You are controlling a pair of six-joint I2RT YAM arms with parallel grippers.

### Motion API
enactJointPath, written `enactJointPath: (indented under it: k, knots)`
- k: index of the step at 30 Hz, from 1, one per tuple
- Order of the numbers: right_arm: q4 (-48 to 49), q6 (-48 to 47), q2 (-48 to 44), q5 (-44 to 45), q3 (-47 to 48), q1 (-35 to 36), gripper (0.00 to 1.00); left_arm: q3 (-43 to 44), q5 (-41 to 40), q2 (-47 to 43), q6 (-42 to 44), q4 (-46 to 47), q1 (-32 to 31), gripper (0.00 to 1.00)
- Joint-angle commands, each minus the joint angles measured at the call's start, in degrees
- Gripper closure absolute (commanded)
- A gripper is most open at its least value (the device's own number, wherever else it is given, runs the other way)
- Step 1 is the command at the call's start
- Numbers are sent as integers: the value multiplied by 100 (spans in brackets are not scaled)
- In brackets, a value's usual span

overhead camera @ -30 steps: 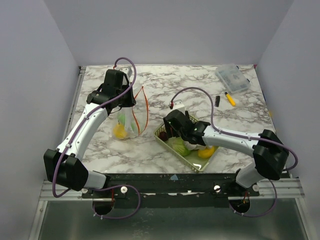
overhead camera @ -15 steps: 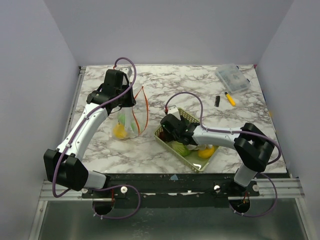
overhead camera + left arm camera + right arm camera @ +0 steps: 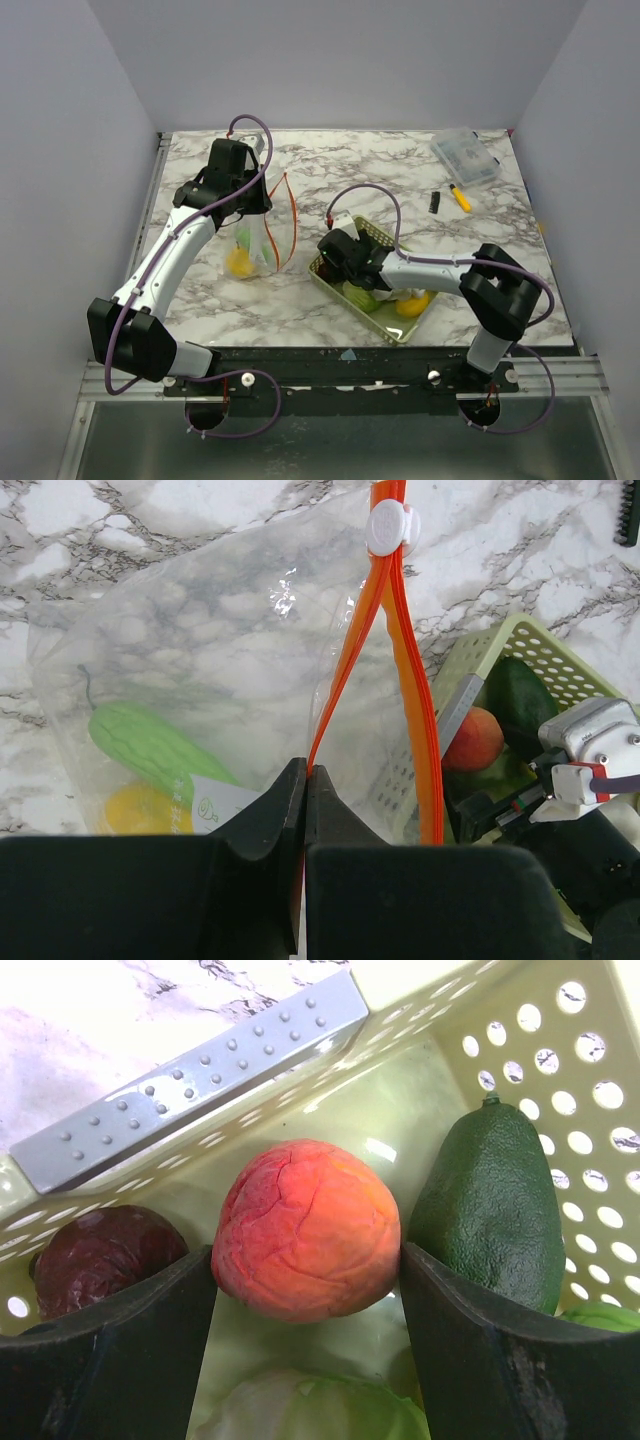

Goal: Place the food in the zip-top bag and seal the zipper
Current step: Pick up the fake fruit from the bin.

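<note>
The zip-top bag point(image 3: 262, 235) lies left of the basket point(image 3: 382, 235), the lidded box point(image 3: 465, 156) and marker pen point(image 3: 460, 197) behind it to the right, and inside it a peach point(image 3: 305, 1230) sits between an avocado point(image 3: 490, 1215) and a second fruit point(image 3: 100, 1255).

You're in a robot lab test cell. What shows it: a marble-print tabletop point(image 3: 330, 165) boxed in by plain grey walls point(image 3: 340, 60) left, right and far. Two robot arms point(image 3: 180, 240) are bolted to a metal rail point(image 3: 150, 380) at the near edge, with purple cables point(image 3: 400, 200) looped in the open. The toy fruit point(image 3: 305, 1228) in the mesh basket point(image 3: 384, 236) is plastic.
</note>
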Motion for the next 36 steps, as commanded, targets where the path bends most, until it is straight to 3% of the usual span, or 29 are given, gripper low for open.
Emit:
enactJointPath:
  k: [1,11,22,28,30,36]
  knots:
    - [228,-164,160,321,132,-25,27,67,-17,-14,18,63,36,100]
    - [261,-141,-227,299,75,-25,64,63,-17,-1,21,71,36,100]
    - [101,-76,-1602,-224,-55,-25,88,72,1,-8,12,71,35,100]
    - [1151,-249,-2250,-1471,-137,-25,90,76,-93,-85,21,57,36,100]
    - [1792,-353,-2379,-1959,-219,-25,83,68,-179,-123,36,58,33,100]
    - [2365,-220,-1909,-2621,307,-25,79,71,-245,-188,65,49,36,100]
